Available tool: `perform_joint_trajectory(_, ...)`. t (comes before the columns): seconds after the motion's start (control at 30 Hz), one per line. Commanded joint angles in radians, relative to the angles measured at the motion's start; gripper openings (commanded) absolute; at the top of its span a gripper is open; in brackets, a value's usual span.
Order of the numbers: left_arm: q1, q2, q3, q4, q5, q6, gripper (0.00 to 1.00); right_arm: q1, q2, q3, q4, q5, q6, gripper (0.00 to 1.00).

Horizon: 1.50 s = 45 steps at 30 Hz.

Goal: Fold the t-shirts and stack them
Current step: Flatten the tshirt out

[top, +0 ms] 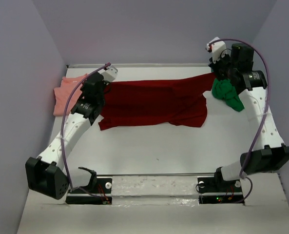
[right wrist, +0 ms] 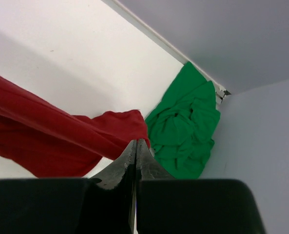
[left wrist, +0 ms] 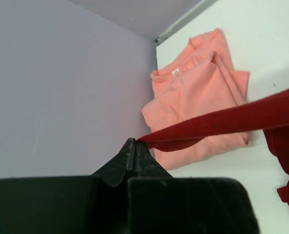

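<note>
Stretched crosswise over far half of white table [top: 159,151]: dark red cloth t-shirt [top: 154,103], left end at left gripper [top: 106,84], far right corner at right gripper [top: 214,73]. Salmon pink cloth t-shirt [top: 66,95] flat by left wall. Bright green cloth t-shirt [top: 228,93] bunched far right, under right arm. Whether fingers pinch cloth not visible from above.

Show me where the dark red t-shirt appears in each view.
Top external: dark red t-shirt stretched across the far middle of the table.
Left wrist: a taut band from the shut jaws to the right edge.
Right wrist: lower left, reaching the shut jaws.
Shared landmark: metal rail along the far wall.
</note>
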Motion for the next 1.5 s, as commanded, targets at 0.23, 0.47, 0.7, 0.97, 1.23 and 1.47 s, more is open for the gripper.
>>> perform_joint_trajectory(0.23, 0.041, -0.322, 0.154, -0.101, 0.075, -0.137, 0.0, -0.052, -0.458, -0.025, -0.016, -0.009, 0.097, 0.0)
perform_joint_trajectory(0.47, 0.131, -0.316, 0.373, -0.225, 0.267, -0.266, 0.0, -0.072, -0.453, 0.046, 0.013, 0.0, 0.128, 0.0)
perform_joint_trajectory(0.7, 0.141, -0.183, 0.453, -0.179, 0.264, -0.283, 0.0, -0.072, -0.258, 0.132, 0.08, -0.007, 0.119, 0.0)
perform_joint_trajectory(0.97, 0.075, 0.058, 0.392, 0.11, 0.139, -0.186, 0.0, -0.072, 0.055, 0.173, 0.255, 0.046, 0.053, 0.0)
perform_joint_trajectory(1.23, 0.03, 0.281, 0.562, 0.301, -0.034, -0.142, 0.0, -0.072, 0.313, 0.394, 0.274, 0.051, 0.042, 0.0)
perform_joint_trajectory(1.47, -0.005, 0.243, 0.624, 0.344, -0.11, -0.111, 0.0, -0.072, 0.261, 0.443, 0.27, 0.045, 0.053, 0.0)
